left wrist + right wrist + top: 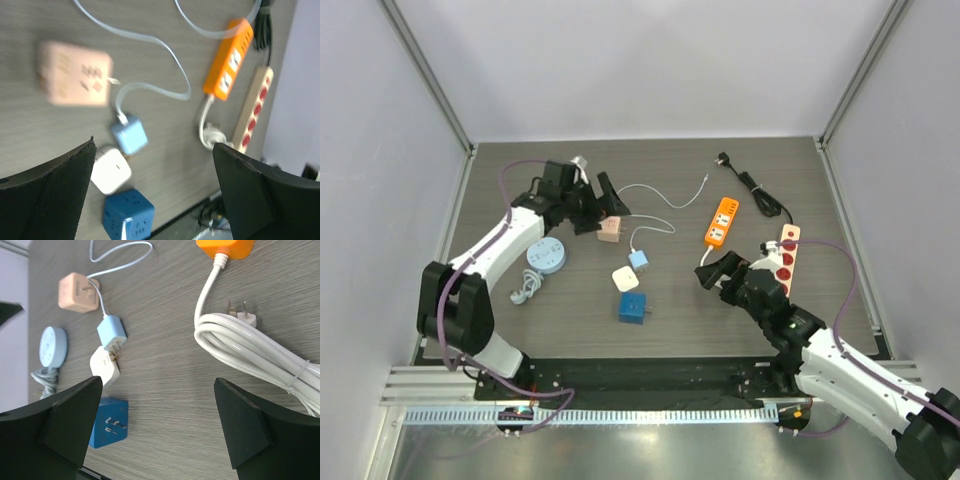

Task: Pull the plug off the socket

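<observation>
A light blue plug (639, 260) sits with its prongs free beside a white cube socket (625, 277) at the table's middle; the prongs partly show in the right wrist view. The plug (111, 332) and socket (105, 369) lie left of my right gripper (157, 385), which is open and empty. In the top view my right gripper (717, 272) is to the right of them. My left gripper (603, 215) is open and empty, above a pink cube (610, 230). In the left wrist view the plug (129, 135) and socket (110, 170) lie near the left fingertip; the left gripper (154, 150) holds nothing.
A dark blue cube socket (633, 307) lies just in front of the white one. An orange power strip (722, 221) with a coiled white cord (250, 355), a beige strip with red sockets (786, 256), a black cord (755, 190) and a round blue device (546, 256) lie around.
</observation>
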`<state>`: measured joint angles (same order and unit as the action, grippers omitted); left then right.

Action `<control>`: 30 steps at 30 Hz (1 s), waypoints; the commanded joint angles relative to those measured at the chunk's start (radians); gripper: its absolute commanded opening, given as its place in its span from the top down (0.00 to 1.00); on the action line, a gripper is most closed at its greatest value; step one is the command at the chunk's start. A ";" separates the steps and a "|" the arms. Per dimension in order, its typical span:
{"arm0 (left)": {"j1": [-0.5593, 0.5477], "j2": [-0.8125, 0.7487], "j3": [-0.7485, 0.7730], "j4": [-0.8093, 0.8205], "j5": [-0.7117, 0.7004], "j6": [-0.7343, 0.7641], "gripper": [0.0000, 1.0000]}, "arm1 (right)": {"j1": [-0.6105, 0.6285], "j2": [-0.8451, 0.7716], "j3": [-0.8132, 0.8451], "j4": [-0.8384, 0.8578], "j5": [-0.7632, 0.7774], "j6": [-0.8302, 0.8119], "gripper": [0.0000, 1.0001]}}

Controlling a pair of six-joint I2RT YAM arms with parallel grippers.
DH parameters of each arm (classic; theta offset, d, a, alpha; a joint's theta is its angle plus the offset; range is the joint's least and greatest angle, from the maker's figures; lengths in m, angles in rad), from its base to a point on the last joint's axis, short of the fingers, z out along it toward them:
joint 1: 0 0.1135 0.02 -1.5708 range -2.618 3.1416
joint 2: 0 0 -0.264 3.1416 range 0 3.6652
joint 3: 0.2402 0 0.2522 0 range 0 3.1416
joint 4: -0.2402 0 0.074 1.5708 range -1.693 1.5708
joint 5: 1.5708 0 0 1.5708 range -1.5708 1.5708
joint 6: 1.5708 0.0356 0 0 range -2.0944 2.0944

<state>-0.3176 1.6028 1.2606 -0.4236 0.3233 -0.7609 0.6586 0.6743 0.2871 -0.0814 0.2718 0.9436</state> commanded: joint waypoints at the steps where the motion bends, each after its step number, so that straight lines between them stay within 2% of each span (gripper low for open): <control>1: -0.058 -0.159 -0.139 0.051 0.049 -0.035 0.00 | -0.004 -0.070 -0.047 0.075 0.047 0.047 0.00; 2: -0.075 -0.200 -0.194 0.140 0.087 -0.058 0.00 | -0.004 -0.088 -0.069 0.110 0.047 0.064 0.00; 3: -0.084 -0.257 -0.325 0.190 0.100 -0.107 0.00 | -0.004 -0.111 -0.121 0.124 0.040 0.076 0.00; 6: -0.142 -0.487 -0.517 0.351 0.073 -0.147 0.00 | -0.004 -0.206 -0.212 0.222 0.003 0.098 0.00; 7: -0.165 -0.542 -0.640 0.389 0.069 -0.175 0.00 | -0.004 -0.255 -0.254 0.236 0.004 0.110 0.00; 8: -0.170 -0.660 -0.718 0.499 0.079 -0.190 0.00 | -0.004 -0.277 -0.270 0.235 0.006 0.113 0.00; 9: -0.172 -0.713 -0.786 0.557 0.110 -0.210 0.01 | -0.004 -0.298 -0.279 0.226 0.010 0.112 0.00; 10: -0.172 -0.777 -0.926 0.615 0.124 -0.265 0.01 | -0.004 -0.321 -0.284 0.185 0.026 0.124 0.00; 11: -0.172 -0.887 -0.991 0.731 0.134 -0.296 0.00 | -0.004 -0.358 -0.284 0.168 0.030 0.124 0.00; 13: -0.172 -1.013 -1.113 0.822 0.134 -0.372 0.00 | -0.004 -0.396 -0.319 0.125 0.040 0.158 0.00; 14: -0.173 -1.141 -1.200 0.863 0.129 -0.449 0.00 | -0.004 -0.422 -0.327 0.115 0.034 0.175 0.00; 17: -0.173 -1.344 -1.306 0.829 0.099 -0.570 0.00 | -0.004 -0.443 -0.374 0.126 -0.034 0.219 0.01; 18: -0.175 -1.477 -1.335 0.786 0.094 -0.587 0.00 | -0.004 -0.443 -0.403 0.144 -0.055 0.221 0.00; 20: -0.175 -1.637 -1.327 0.558 0.077 -0.578 0.00 | -0.002 -0.433 -0.401 0.129 -0.059 0.225 0.00; 21: -0.175 -1.646 -1.319 0.566 0.095 -0.560 0.00 | -0.002 -0.418 -0.402 0.124 -0.060 0.221 0.00; 22: -0.176 -1.556 -1.325 0.585 0.120 -0.558 0.00 | -0.002 -0.410 -0.402 0.123 -0.063 0.216 0.00; 25: -0.178 -1.500 -1.327 0.597 0.157 -0.511 0.00 | -0.002 -0.374 -0.401 0.126 -0.078 0.202 0.00; 30: -0.178 -1.573 -1.322 0.491 0.158 -0.457 0.00 | -0.002 -0.311 -0.404 0.201 -0.123 0.133 0.00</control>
<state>-0.4923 0.0750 0.0467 0.1287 0.4541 -1.2617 0.6571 0.3355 0.0360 0.0345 0.1833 1.1236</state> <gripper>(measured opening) 0.996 0.996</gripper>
